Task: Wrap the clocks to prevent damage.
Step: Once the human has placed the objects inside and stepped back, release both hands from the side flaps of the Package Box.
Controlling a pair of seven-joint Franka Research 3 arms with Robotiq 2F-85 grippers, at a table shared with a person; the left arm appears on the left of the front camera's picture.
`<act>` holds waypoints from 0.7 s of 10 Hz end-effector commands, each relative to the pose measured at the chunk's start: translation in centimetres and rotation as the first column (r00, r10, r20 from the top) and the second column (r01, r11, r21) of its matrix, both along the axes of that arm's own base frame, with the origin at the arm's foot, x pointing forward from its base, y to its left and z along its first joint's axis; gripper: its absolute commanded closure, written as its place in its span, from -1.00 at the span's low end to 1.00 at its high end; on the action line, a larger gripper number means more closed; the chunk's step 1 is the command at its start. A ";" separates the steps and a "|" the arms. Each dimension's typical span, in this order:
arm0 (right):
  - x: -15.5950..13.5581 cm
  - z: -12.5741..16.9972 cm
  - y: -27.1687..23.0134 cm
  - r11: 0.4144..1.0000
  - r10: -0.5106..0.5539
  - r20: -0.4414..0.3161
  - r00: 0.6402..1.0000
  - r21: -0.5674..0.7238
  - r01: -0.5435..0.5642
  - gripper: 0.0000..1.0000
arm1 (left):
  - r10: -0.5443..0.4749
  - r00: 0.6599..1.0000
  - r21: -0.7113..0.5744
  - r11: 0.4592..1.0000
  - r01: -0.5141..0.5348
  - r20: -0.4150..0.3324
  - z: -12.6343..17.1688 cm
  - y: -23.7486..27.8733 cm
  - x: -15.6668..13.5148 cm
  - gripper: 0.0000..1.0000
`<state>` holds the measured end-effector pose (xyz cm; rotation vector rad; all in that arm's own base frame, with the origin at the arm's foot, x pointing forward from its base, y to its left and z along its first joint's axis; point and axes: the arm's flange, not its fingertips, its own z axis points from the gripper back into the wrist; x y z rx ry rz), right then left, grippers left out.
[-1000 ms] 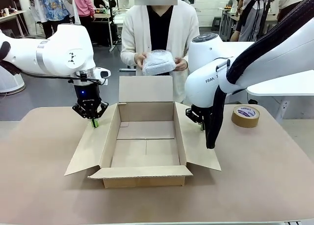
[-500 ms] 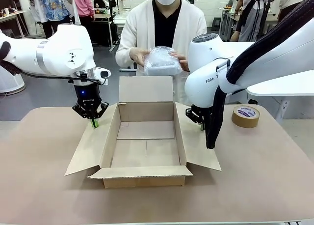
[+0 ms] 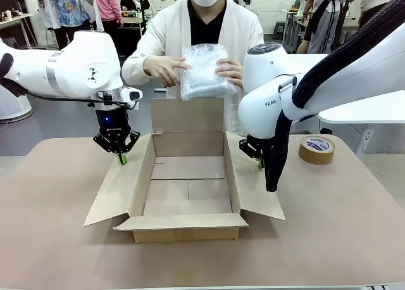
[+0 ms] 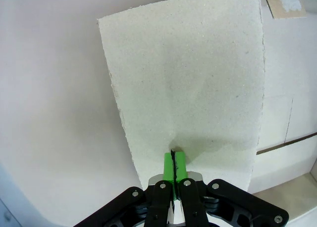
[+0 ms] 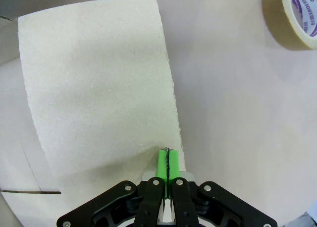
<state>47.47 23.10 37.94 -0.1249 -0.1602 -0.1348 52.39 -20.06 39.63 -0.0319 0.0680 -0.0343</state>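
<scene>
Clocks (image 3: 202, 71) aloft, above and between closed jaws.

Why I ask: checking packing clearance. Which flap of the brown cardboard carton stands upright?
The far flap, nearest the person; the left flap and right flap splay outward, the near flap lies level.

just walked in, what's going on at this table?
A person at the far side holds the bubble-wrap bundle up in both hands, above the open carton's far flap; it isn't in the carton yet. The left gripper and right gripper both have their jaws shut, tips at the carton's side flaps. The carton is empty. A tape roll sits on the table beside the right arm.
</scene>
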 end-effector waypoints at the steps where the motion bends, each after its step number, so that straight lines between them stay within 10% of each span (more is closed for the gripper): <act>1: -0.2 -0.1 0.0 1.000 0.000 0.002 1.000 -0.005 0.000 0.98 | -0.005 1.000 0.008 1.000 0.005 -0.001 -0.2 0.1 -0.1 0.98; 7: -0.2 -0.1 0.0 1.000 0.000 0.002 1.000 -0.005 0.000 0.98 | -0.005 1.000 0.008 1.000 0.005 -0.001 -0.2 0.1 -0.1 0.98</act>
